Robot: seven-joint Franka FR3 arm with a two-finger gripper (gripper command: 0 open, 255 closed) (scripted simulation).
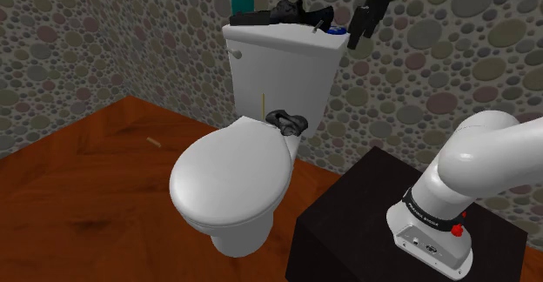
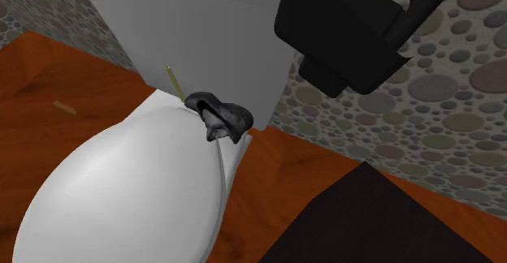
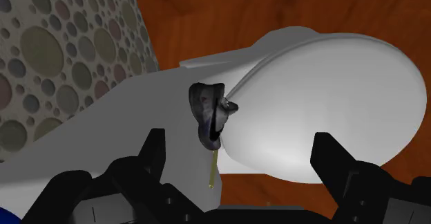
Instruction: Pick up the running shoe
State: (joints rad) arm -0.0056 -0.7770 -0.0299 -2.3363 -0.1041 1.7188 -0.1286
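Arm: raised from the stand point(image 1: 348, 224) at the shoulder view's lower right, bent up and to the right, out of the picture.
Gripper: the gripper point(image 1: 360, 30) is held high beside the tank's point(image 1: 278, 63) top right corner, aimed downward.
Fingers: the fingers point(image 3: 153, 153) are spread wide apart, with nothing clasped.
Shoe: the dark shoe point(image 1: 288, 122) is laid at the far right of the lid point(image 1: 231, 171), against the tank and well below the gripper.
Axis: set left to right along the tank's front; the toe end cannot be told.
Stick: a thin yellow stick point(image 1: 262, 104) is seen just left of the shoe.
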